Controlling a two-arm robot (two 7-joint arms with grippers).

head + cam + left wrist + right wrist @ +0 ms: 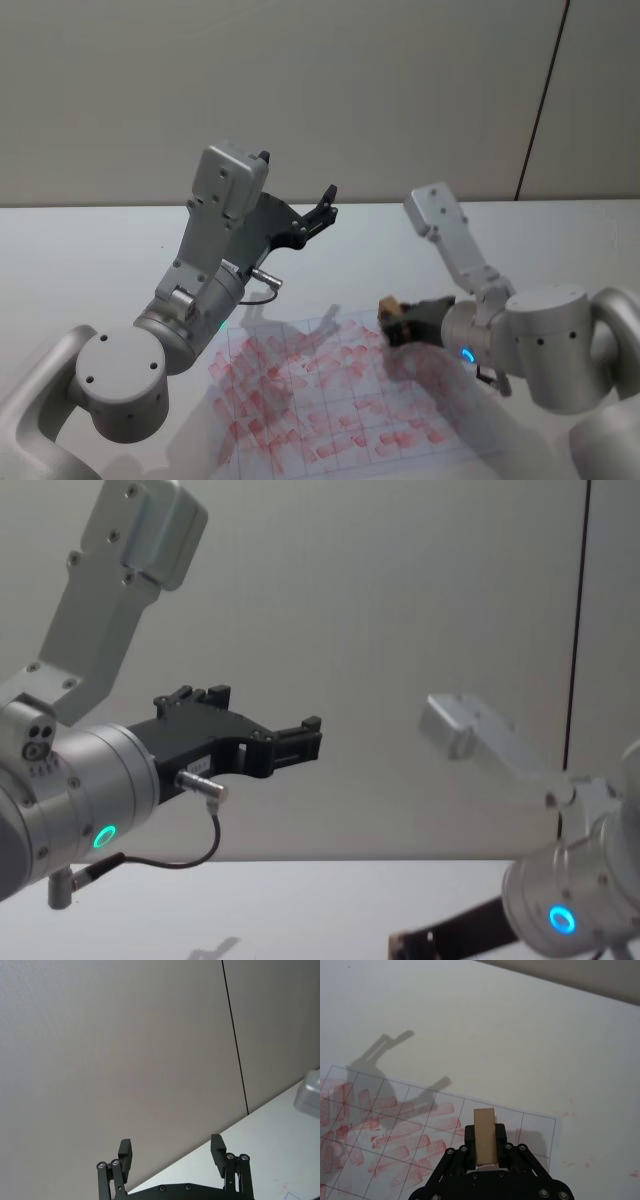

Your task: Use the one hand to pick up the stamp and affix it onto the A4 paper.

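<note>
"Stamp (484, 1125), entry one: where, and how held?"
"Clamped in the right pincer (485, 1136), over the right end of the gridded paper (536, 1129), near its edge. Left pincer (170, 1146): spread, empty, raised idle above the counter (520, 1035)."
"Description?"
"Pale wooden block, oblong, plain end showing; printing face hidden."
"Hazards?"
"Likely three: a tilted press leaving half a print; landing on the crowded red marks; straying off the edge and inking the counter, which carries red smudges"
</note>
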